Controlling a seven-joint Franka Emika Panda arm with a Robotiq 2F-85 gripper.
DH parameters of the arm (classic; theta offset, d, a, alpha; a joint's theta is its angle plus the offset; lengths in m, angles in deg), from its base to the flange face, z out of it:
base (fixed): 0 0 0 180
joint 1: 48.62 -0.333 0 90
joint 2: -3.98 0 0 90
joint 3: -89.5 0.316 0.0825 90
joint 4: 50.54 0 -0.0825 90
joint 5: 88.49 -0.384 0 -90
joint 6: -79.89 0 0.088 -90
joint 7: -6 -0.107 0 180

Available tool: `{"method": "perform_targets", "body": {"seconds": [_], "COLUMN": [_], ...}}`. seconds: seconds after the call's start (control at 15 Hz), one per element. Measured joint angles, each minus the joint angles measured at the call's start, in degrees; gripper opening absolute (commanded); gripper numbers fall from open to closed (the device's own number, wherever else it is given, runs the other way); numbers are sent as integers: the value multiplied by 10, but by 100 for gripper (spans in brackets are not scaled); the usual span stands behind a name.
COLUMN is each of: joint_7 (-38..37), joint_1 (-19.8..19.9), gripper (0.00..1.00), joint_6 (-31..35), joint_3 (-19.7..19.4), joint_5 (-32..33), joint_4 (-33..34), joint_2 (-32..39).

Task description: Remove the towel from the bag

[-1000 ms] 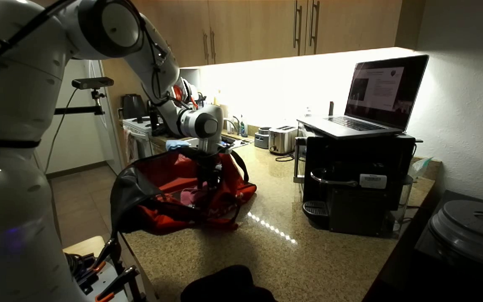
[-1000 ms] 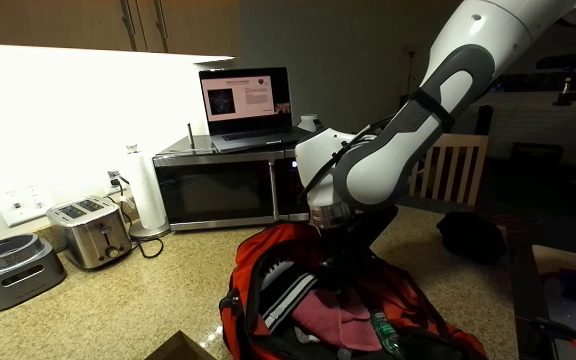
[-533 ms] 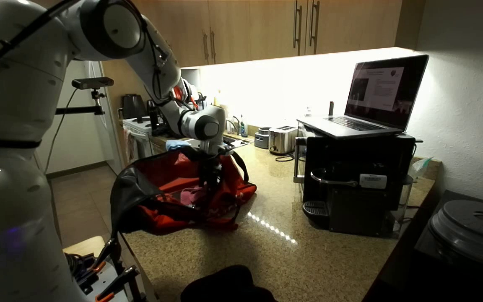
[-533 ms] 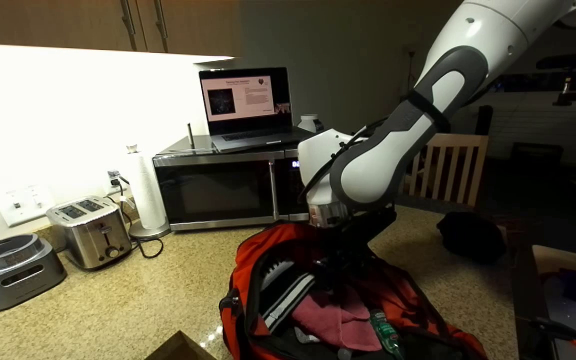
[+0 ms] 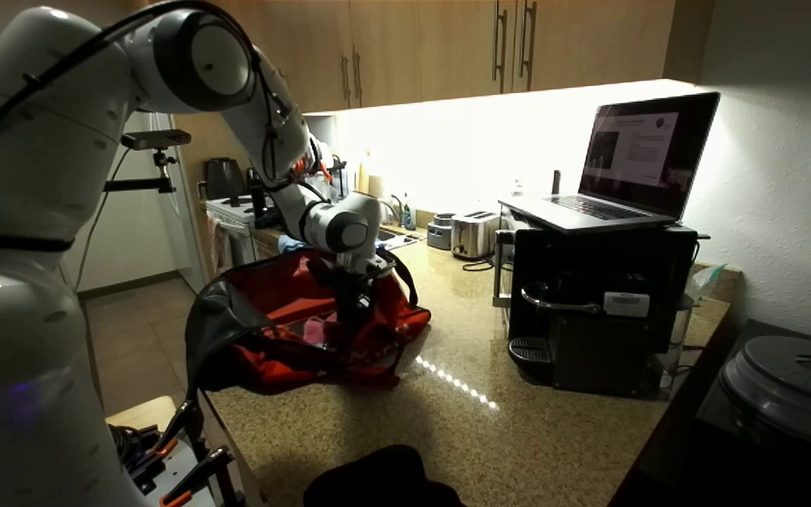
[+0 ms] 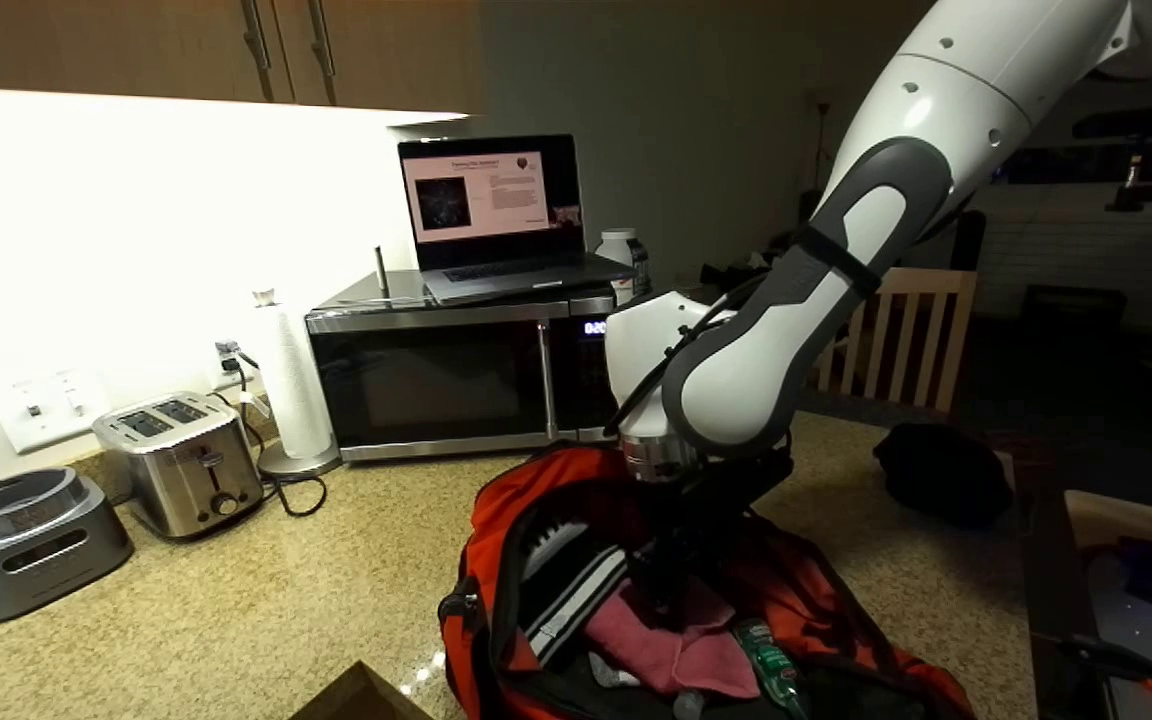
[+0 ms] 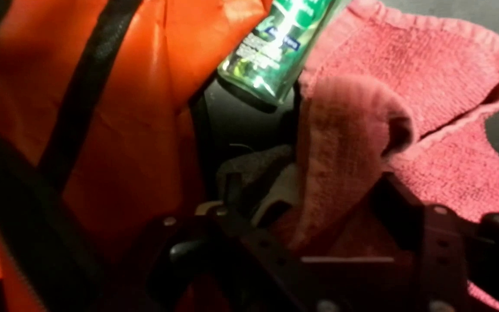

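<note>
While the towel (image 7: 422,65) lies in the bag (image 7: 132,86), we see the gripper (image 7: 311,188) down there too, jaws pretty wide apart.

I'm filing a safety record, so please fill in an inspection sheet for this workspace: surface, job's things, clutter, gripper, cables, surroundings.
Surface: speckled counter, bearing the red bag.
Job's things: pink towel, folded over, lying inside the open bag.
Clutter: green bottle beside the towel; toaster on the counter; laptop on the microwave.
Gripper: open, inside the bag, a towel fold showing between its fingers.
Cables: black cable along the arm; cord near the toaster.
Surroundings: wooden cabinets above; chair beyond the counter.
</note>
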Motion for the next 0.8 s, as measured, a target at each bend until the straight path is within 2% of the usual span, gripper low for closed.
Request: {"method": "perform_targets", "body": {"seconds": [0.2, 0.27, 0.33, 0.4, 0.47, 0.53, 0.6, 0.67, 0.8], "joint_7": [0, 0, 1, 1, 1, 2, 2, 2, 2], "joint_1": [0, 0, 0, 0, 0, 0, 0, 0, 0], "gripper": [28, 71, 68, 56, 74, 34, 55, 83, 82], "joint_6": [9, 9, 9, 9, 9, 9, 8, 7, 6], "joint_3": [1, 1, 2, 2, 2, 2, 2, 2, 3], "joint_5": [-8, -12, -16, -19, -19, -19, -19, -19, -19], "joint_4": [1, 1, 2, 3, 3, 3, 3, 3, 4], "joint_2": [3, 3, 3, 3, 3, 4, 5, 6, 8]}}
